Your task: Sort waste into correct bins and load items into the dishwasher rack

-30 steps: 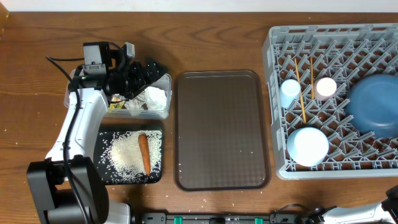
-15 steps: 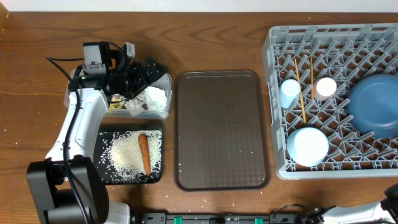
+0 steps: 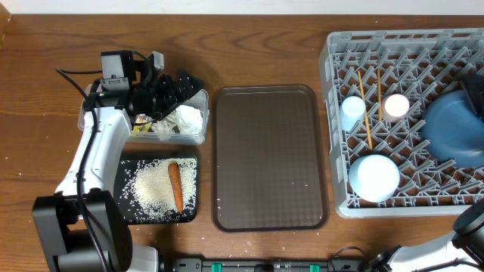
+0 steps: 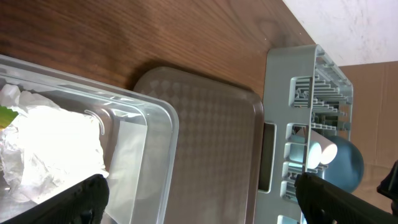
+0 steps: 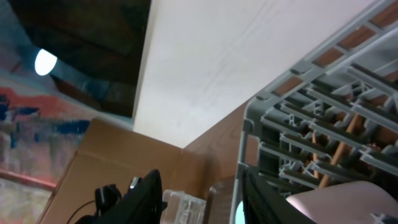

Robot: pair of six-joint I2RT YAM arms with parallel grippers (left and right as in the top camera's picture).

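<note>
My left gripper [image 3: 184, 85] is open and empty above the clear tub [image 3: 198, 97], which holds the white tissue [image 3: 189, 117] and the wrapper [image 3: 146, 125]. In the left wrist view the open fingers [image 4: 202, 205] frame the tub [image 4: 155, 124] and the tissue [image 4: 50, 143]. The carrot [image 3: 175, 186] and rice [image 3: 151, 189] lie in the black tray [image 3: 125, 211]. The grey rack [image 3: 333, 121] holds the dark-blue plate [image 3: 446, 128], light-blue cup [image 3: 352, 112], pink cup [image 3: 395, 106], bowl [image 3: 373, 176] and chopsticks [image 3: 367, 113]. My right gripper [image 5: 202, 202] is open and empty over the rack [image 5: 311, 143]; it shows dark at the overhead view's right edge [image 3: 473, 94].
The brown serving tray [image 3: 271, 157] lies between the bins and the rack, with nothing on it. It also shows in the left wrist view [image 4: 205, 137]. The wall is close behind the rack.
The right arm has come into the overhead view at the right edge, above the blue plate. The left arm has stayed still.
</note>
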